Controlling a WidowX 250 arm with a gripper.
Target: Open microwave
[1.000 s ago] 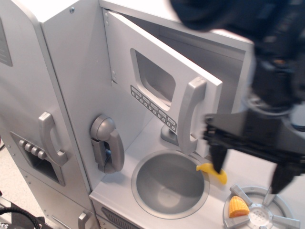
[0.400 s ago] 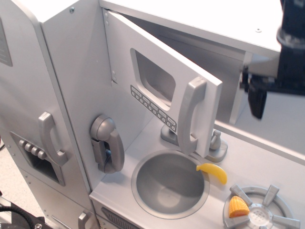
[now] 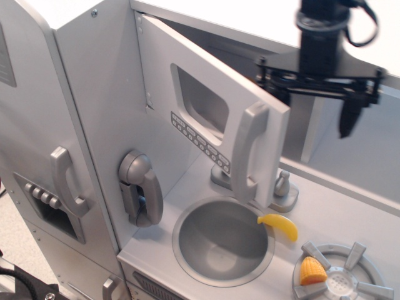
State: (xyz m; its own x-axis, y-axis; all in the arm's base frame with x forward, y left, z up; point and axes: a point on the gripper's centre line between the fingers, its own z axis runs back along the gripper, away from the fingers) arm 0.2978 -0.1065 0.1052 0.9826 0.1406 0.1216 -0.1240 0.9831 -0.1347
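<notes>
While ajar, microwave (image 3: 206, 112) left of fingers (image 3: 349, 115).

Evenly lit; pale floor (image 3: 9, 220), perhaps speckled, bottom left.

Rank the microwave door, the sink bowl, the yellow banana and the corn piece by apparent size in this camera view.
1. microwave door
2. sink bowl
3. yellow banana and corn piece: they look about alike, so I won't rank them.

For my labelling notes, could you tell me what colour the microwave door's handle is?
Silver-grey handle, matching the door; the single camera view shows it.
</notes>
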